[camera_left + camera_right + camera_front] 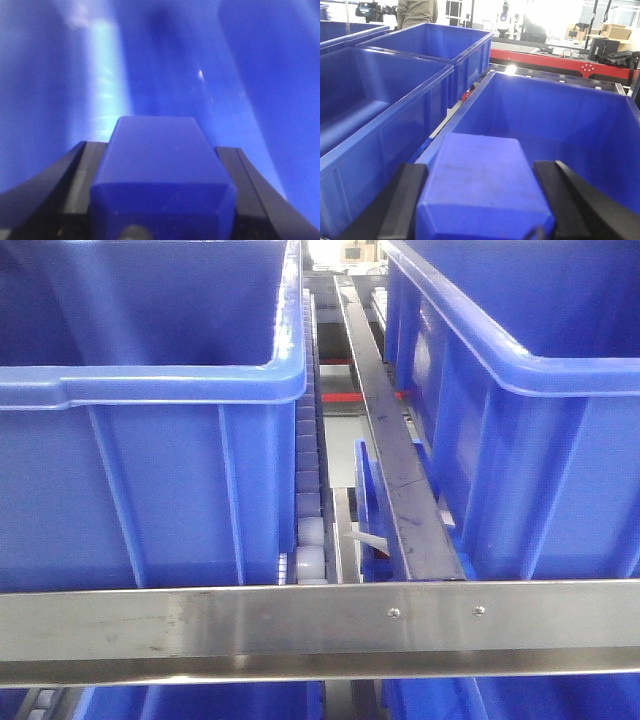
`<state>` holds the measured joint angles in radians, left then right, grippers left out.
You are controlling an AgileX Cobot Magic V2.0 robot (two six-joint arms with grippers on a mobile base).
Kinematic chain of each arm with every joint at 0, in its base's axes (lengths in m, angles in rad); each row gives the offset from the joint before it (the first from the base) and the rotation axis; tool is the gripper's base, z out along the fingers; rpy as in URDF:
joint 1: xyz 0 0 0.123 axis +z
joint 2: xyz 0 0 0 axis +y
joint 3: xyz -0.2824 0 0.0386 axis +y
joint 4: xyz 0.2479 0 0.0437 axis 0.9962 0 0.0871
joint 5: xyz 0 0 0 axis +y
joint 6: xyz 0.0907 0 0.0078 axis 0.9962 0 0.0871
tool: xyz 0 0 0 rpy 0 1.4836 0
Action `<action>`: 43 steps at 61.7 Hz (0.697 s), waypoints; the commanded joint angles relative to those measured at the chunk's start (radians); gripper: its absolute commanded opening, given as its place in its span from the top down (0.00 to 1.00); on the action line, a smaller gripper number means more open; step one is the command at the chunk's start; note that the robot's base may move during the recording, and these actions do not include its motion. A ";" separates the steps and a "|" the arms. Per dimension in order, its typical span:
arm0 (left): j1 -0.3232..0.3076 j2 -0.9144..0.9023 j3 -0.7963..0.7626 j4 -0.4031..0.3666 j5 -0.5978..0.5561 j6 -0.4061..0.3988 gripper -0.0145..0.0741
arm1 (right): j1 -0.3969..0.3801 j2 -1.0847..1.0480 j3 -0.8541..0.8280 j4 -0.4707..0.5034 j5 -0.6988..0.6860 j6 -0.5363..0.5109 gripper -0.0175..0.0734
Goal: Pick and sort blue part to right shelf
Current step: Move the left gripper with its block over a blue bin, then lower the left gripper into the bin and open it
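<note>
Front view first: this is the right shelf (300, 625), with its brushed-steel front rail running across the bottom and two bolt heads in it. There's a big blue left crate (150, 490) and another right crate (520, 470) sitting behind the rail. A white roller track (308, 490) and a dark steel divider (400, 480) run back between them. Neither of my grippers shows up here, and no loose part either.

Left wrist view: my left gripper (159, 150) is clamped on a blue part (160, 165). The block sits square between the black fingers (75, 175), touching both, and it pokes out a bit past the tips. Everything behind it is a blurry blue wash with one pale streak, so I can't tell what it's over.

Right wrist view: same deal. My right gripper (482, 170) is closed around a second blue part (480, 195), with a black finger pressed against each side. Just past it is an open crate (555, 115), its inside showing right ahead of the block. Two neighbouring crates (380, 115) sit to the left of it, side by side. Farther back there's a red-framed bench (540, 57) and a person (417, 11) standing at the top edge, cut off at the shoulders.
</note>
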<state>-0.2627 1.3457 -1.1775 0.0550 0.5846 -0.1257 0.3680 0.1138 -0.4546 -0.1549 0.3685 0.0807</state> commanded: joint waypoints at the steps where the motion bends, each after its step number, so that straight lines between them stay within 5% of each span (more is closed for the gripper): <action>1: -0.010 0.073 -0.083 -0.003 -0.073 0.000 0.46 | -0.001 0.014 -0.026 -0.012 -0.097 -0.007 0.60; 24: -0.010 0.398 -0.191 0.011 -0.077 0.000 0.46 | -0.001 0.014 -0.026 -0.012 -0.076 -0.007 0.60; 43: -0.010 0.486 -0.191 0.046 -0.075 0.000 0.44 | -0.001 0.014 -0.026 -0.012 -0.074 -0.007 0.60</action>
<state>-0.2665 1.8693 -1.3369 0.0924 0.5597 -0.1230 0.3680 0.1138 -0.4546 -0.1549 0.3824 0.0807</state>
